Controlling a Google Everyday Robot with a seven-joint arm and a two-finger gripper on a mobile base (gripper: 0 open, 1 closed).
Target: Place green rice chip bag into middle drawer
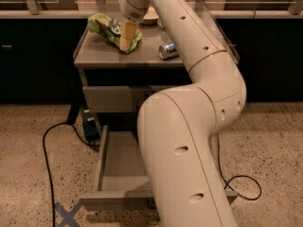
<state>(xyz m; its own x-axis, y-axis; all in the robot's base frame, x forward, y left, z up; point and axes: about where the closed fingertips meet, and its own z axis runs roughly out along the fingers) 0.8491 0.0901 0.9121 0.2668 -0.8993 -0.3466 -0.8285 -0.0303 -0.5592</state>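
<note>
The green rice chip bag (108,28) lies crinkled on the left of the grey cabinet top (94,56). My gripper (128,36) hangs from the white arm (189,41) and is down over the bag's right end, touching or just above it. The middle drawer (118,162) is pulled out open low at the front. Its inside shows bare grey metal on the left, and my arm hides its right half. The handle is hidden.
A silver-blue can (167,50) lies on the cabinet top to the right of my gripper. A pale bowl (150,17) stands at the back. The upper handled drawer (111,98) is closed. A black cable (47,148), a blue object (90,126) and a blue tape cross (66,215) are on the floor.
</note>
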